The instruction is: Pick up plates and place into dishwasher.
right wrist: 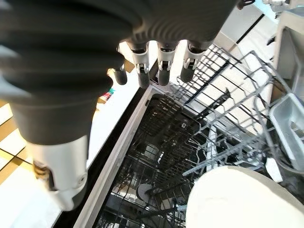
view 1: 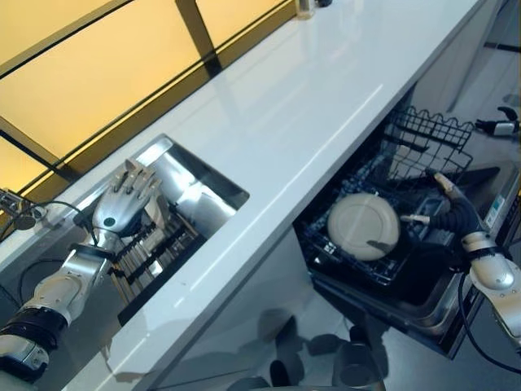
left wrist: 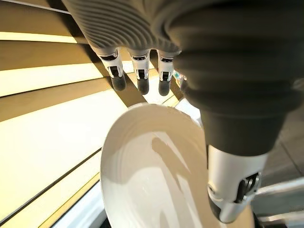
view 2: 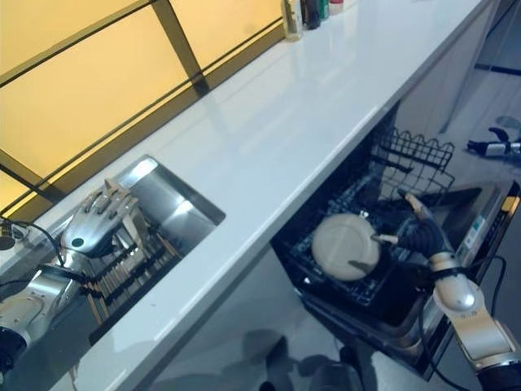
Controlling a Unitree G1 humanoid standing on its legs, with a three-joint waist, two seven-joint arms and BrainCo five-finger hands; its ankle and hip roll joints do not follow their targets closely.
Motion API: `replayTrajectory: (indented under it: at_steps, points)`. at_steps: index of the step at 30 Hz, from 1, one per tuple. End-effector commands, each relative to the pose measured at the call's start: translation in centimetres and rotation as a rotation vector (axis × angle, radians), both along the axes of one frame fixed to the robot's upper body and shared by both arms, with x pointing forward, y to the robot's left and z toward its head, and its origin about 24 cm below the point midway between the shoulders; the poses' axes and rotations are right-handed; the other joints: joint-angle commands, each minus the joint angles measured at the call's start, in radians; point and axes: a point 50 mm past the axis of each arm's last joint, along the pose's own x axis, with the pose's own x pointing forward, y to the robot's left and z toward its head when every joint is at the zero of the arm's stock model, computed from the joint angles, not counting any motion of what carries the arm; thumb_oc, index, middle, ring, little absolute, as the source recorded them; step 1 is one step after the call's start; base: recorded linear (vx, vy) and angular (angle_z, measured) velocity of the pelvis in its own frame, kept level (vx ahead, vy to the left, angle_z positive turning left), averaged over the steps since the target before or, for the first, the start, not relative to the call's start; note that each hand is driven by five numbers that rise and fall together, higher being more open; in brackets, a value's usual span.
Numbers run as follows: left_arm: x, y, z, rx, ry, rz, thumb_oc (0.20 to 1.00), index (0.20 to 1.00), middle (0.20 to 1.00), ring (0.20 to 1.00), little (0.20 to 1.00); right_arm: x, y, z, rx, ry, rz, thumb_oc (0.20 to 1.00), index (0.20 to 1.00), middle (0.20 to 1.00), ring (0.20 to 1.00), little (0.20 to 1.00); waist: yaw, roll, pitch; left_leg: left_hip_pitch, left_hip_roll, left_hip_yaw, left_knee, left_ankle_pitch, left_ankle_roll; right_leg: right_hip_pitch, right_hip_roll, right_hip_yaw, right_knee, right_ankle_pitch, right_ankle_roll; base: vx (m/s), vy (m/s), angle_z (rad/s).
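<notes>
1. stretching across the scene, the long white glossy countertop (view 1: 326, 106) runs beside tall yellow-lit window panels with dark frames (view 1: 98, 73).
2. the open dishwasher's black wire rack (view 1: 407, 187) is pulled out below the counter's edge.
3. the stainless steel sink (view 2: 175, 208) is set into the counter, with a dark slatted drying rack (view 1: 155, 257) inside it.
4. a round cream plate (view 1: 364, 226) lies in the wire rack, near its front.
5. a second round white plate (left wrist: 152, 171) shows in the left wrist view, just beyond the hand's fingertips; contact cannot be told.
6. the left hand (view 1: 124, 204) hovers over the drying rack with fingers spread and straight, grasping nothing.
7. the right hand (view 2: 417, 230) is over the dishwasher just beside the cream plate, fingers released and extended, holding nothing.
</notes>
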Motion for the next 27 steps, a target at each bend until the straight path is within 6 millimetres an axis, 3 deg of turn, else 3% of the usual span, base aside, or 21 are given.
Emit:
replayTrajectory:
  at_steps: [1,9,22,25,26,27]
  points:
    - [0.6,1.6,2.4,0.057,-0.108,0.074,1.000,1.000,1.000,1.000,1.000,0.1,-0.2,3.6,-0.026,-0.114,0.025,1.000,1.000,1.000,1.000,1.000,-0.002,-0.056,-0.053,-0.162,-0.096,0.011,0.217,-0.081,0.083,-0.006,-0.001,-0.037,-0.063,0.057,0.007,0.00,0.000,0.00]
    - [2.0,1.0,3.6,0.069,-0.165,0.085,1.000,1.000,1.000,1.000,1.000,0.6,-0.3,5.4,-0.033,-0.163,0.032,1.000,1.000,1.000,1.000,1.000,-0.018,-0.053,0.001,-0.243,-0.096,0.016,0.266,-0.073,0.080,-0.078,-0.005,-0.017,-0.032,0.066,0.000,-0.05,-0.001,-0.08]
    - [5.1,1.7,9.4,0.105,-0.306,0.255,1.000,1.000,1.000,1.000,1.000,2.9,1.3,10.4,-0.074,-0.301,0.062,1.000,1.000,1.000,1.000,1.000,-0.055,-0.028,0.097,-0.409,-0.083,0.050,0.282,-0.042,0.063,-0.261,0.005,0.014,-0.018,0.090,-0.021,-0.12,0.033,-0.10]
    - [5.5,2.1,9.6,0.085,-0.272,0.306,1.000,1.000,1.000,1.000,1.000,3.1,1.6,11.0,-0.090,-0.316,0.071,1.000,1.000,1.000,1.000,1.000,-0.065,-0.021,0.111,-0.425,-0.083,0.059,0.275,-0.034,0.060,-0.290,0.009,0.022,-0.013,0.095,-0.025,-0.06,0.077,-0.13]
    - [5.7,2.4,9.0,0.064,-0.205,0.342,0.200,0.200,0.200,0.200,0.200,3.1,1.6,11.2,-0.100,-0.318,0.072,1.000,1.000,1.000,1.000,1.000,-0.070,-0.017,0.115,-0.423,-0.086,0.060,0.265,-0.030,0.060,-0.294,0.011,0.024,-0.014,0.097,-0.027,-0.02,0.077,-0.11]
    - [5.8,2.4,8.7,0.057,-0.182,0.353,0.200,0.200,0.200,0.200,0.200,3.1,1.6,11.2,-0.103,-0.319,0.073,1.000,1.000,1.000,1.000,1.000,-0.072,-0.015,0.116,-0.421,-0.087,0.061,0.261,-0.029,0.060,-0.295,0.011,0.025,-0.015,0.097,-0.027,-0.01,0.082,-0.13]
